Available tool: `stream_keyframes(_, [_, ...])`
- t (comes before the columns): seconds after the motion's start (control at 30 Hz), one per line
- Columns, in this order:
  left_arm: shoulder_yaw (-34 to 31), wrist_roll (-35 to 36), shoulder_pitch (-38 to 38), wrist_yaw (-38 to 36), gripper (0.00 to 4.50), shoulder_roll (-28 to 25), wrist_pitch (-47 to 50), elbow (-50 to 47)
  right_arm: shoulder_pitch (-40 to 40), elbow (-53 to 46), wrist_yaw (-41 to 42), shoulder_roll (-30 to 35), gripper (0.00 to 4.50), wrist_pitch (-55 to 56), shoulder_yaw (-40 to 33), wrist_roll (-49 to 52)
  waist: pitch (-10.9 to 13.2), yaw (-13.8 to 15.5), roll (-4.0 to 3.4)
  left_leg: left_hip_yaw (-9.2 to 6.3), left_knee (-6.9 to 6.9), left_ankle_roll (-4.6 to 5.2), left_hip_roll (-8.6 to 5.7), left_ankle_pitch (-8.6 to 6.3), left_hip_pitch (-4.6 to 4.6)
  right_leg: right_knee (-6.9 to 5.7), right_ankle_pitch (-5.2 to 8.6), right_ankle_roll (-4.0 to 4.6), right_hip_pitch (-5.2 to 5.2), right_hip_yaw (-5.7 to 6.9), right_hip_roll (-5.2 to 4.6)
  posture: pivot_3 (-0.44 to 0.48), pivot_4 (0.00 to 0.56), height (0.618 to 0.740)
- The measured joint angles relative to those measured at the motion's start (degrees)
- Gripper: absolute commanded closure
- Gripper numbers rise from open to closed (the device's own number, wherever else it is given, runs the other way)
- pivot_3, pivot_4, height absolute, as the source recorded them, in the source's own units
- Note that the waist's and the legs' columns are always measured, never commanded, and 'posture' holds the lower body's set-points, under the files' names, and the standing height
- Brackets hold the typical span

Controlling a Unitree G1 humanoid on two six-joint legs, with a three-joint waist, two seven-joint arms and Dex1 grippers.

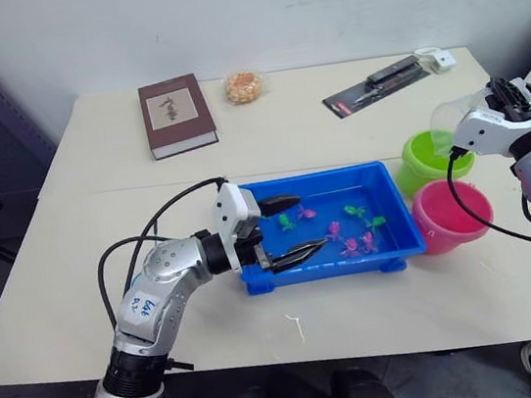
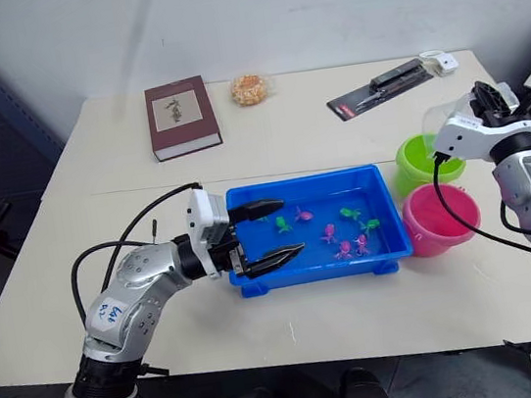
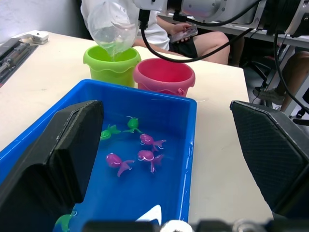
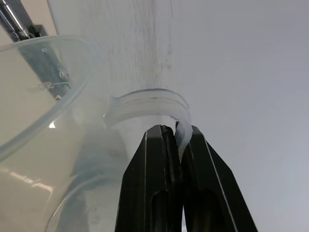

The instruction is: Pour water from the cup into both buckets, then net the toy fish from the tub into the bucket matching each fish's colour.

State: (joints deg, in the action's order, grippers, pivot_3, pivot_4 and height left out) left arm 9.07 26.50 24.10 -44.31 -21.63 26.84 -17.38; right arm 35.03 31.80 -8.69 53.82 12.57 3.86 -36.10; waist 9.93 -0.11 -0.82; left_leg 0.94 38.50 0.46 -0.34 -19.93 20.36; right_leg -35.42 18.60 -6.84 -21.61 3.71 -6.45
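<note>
Pinching the clear cup's (image 1: 455, 123) handle, the right hand (image 4: 175, 140) tips it over the green bucket (image 1: 426, 159) near the table's (image 1: 335, 130) right edge. The left hand (image 1: 282, 228) gapes wide at the blue tub's (image 1: 390, 241) left end.

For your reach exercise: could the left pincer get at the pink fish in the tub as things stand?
Probably yes. The left pincer hangs open over the near end of the blue tub, and nothing lies between it and the pink fish; the cup is off over the green bucket.
</note>
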Motion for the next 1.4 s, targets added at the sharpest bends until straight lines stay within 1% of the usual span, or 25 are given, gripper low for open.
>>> stream_keyframes(0.2, [0.0,0.0,0.0,0.3,0.00,-0.2,0.0,-0.2,-0.1,0.1,-2.1,1.7,4.48,0.8,0.0,-0.8,0.0,0.0,0.00,-0.01,0.01,0.00,0.00,0.00,0.01,0.00,0.00,0.00,0.00,0.00,0.00,0.000,0.150,0.738])
stream_keyframes(0.3, [0.0,0.0,0.0,0.5,0.00,0.3,0.0,-0.2,-1.0,0.0,-2.4,2.1,4.48,1.8,-1.5,0.7,0.0,0.0,0.05,-0.01,0.02,0.00,0.00,0.00,0.01,0.00,0.00,0.00,0.01,0.01,0.00,0.000,0.150,0.738])
stream_keyframes(0.4, [0.0,0.0,0.0,0.6,0.00,0.4,0.0,-0.2,-2.8,-0.9,-1.5,1.3,4.48,2.7,-2.5,3.4,0.0,0.0,0.06,-0.01,0.03,0.00,0.01,0.00,0.01,-0.02,0.00,0.00,0.01,0.01,0.01,0.000,0.150,0.738])
stream_keyframes(0.47, [-0.1,0.0,0.1,0.5,0.00,0.5,0.0,-0.1,-3.0,-1.4,-0.5,-0.4,4.48,1.5,-3.9,5.6,0.0,-0.1,0.07,0.00,0.05,0.00,0.02,0.00,0.01,-0.03,0.00,0.00,0.01,0.01,0.01,0.000,0.150,0.738])
stream_keyframes(0.57, [-0.3,0.2,0.6,-0.5,0.00,-0.1,-0.2,0.1,-3.2,-3.1,1.9,-5.4,4.48,-2.9,-10.6,14.6,0.0,-0.1,0.08,-0.03,0.06,-0.02,0.05,0.00,0.01,-0.04,0.00,0.00,0.01,0.04,0.05,0.000,0.150,0.738])
stream_keyframes(0.63, [-1.9,1.6,1.5,-2.4,0.00,-1.3,-0.2,0.8,-3.6,-5.2,4.6,-8.8,4.48,-6.9,-15.8,22.1,0.1,-0.1,0.10,-0.09,0.11,-0.02,0.06,0.00,0.06,-0.05,0.00,0.00,0.01,0.08,0.05,0.000,0.150,0.738])
stream_keyframes(0.73, [-5.8,3.6,3.2,-5.0,0.00,-4.0,-0.2,1.9,-4.2,-7.7,6.1,-11.3,4.48,-12.5,-23.2,30.6,0.1,0.1,0.07,-0.14,0.14,-0.01,0.01,0.00,0.09,-0.04,0.00,0.00,0.01,0.13,-0.01,0.000,0.150,0.738])
stream_keyframes(0.83, [-6.8,5.2,3.3,-6.8,0.00,-4.8,0.3,2.2,-5.1,-11.3,8.3,-13.1,4.48,-17.5,-31.4,39.9,0.1,0.3,0.09,-0.31,0.23,0.01,0.00,-0.01,0.25,0.02,0.00,-0.01,0.04,0.15,-0.04,0.000,0.150,0.738])
stream_keyframes(0.93, [-6.8,7.8,2.5,-9.6,0.00,-6.1,1.6,0.2,-9.1,-16.0,10.5,-16.3,4.48,-22.3,-39.2,49.5,0.1,0.2,0.12,-0.47,0.25,0.00,0.03,-0.02,0.32,0.05,0.00,-0.01,0.06,0.03,-0.03,0.000,0.150,0.738])
stream_keyframes(1.03, [-6.7,9.5,1.5,-12.3,0.00,-7.7,2.4,-2.2,-13.9,-17.2,10.1,-20.6,4.48,-26.7,-45.0,55.8,0.1,0.1,0.12,-0.42,0.25,0.01,0.02,-0.02,0.30,-0.01,0.00,0.00,0.06,-0.06,-0.03,0.000,0.150,0.738])
stream_keyframes(1.1, [-6.3,10.4,0.5,-13.5,0.00,-8.7,3.3,-3.7,-16.9,-17.3,9.1,-23.6,4.48,-27.0,-47.9,58.2,0.1,0.0,0.11,-0.37,0.23,0.01,0.01,-0.02,0.25,-0.04,0.00,0.00,0.06,-0.15,-0.03,0.000,0.150,0.738])
stream_keyframes(1.2, [-5.4,11.3,-0.3,-14.4,0.00,-9.1,4.4,-4.6,-20.7,-17.4,9.2,-27.6,4.48,-26.8,-48.8,59.8,0.1,-0.3,0.07,-0.25,0.22,0.01,0.01,-0.02,0.15,-0.09,0.00,0.00,0.05,-0.30,-0.01,0.000,0.150,0.738])
stream_keyframes(1.4, [-4.9,11.4,-0.3,-13.9,0.00,-9.2,5.3,-5.2,-20.5,-14.5,8.5,-30.3,4.48,-24.6,-49.1,60.8,0.2,-0.7,0.03,-0.12,0.16,0.01,0.02,-0.02,-0.02,-0.18,0.00,0.00,0.06,-0.54,0.01,0.000,0.150,0.738])
